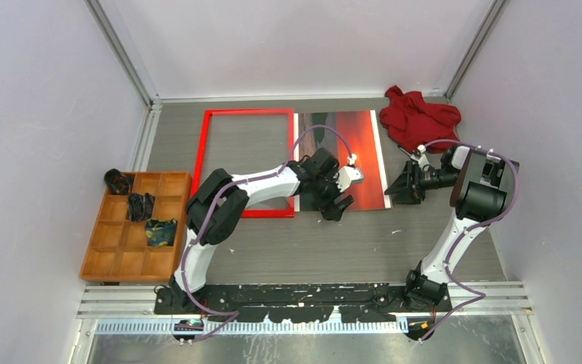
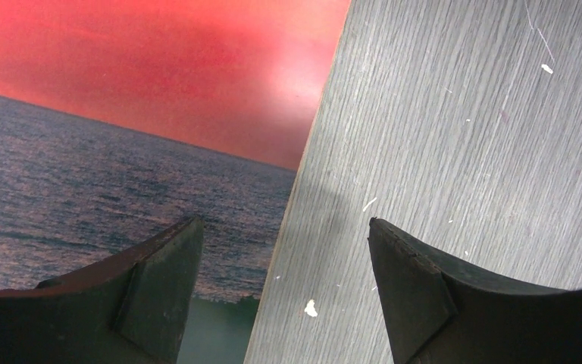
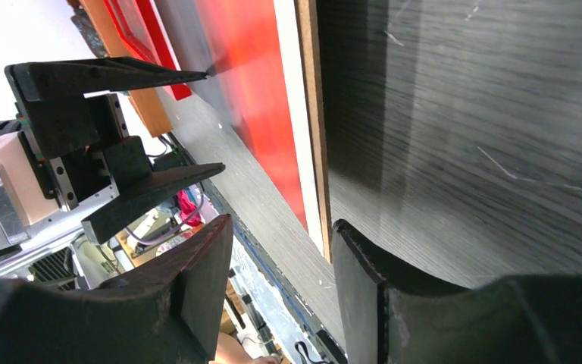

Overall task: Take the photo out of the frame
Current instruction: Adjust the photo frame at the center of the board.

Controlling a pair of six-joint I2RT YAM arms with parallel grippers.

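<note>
The red frame (image 1: 246, 163) lies flat on the table with bare table showing through it. To its right lies the photo (image 1: 348, 148), a red sunset print with white strips on its sides. My left gripper (image 1: 339, 203) hangs open over the photo's near edge. In the left wrist view it (image 2: 284, 224) straddles the photo (image 2: 121, 114) edge, one finger over the print and one over the table. My right gripper (image 1: 398, 184) sits just right of the photo, open with nothing between its fingers (image 3: 281, 227). A thin brown board edge (image 3: 308, 114) shows beside the photo (image 3: 258, 91).
A crumpled red cloth (image 1: 420, 117) lies at the back right. A wooden compartment tray (image 1: 117, 250) with small dark items stands at the left. The grey walls close in on three sides.
</note>
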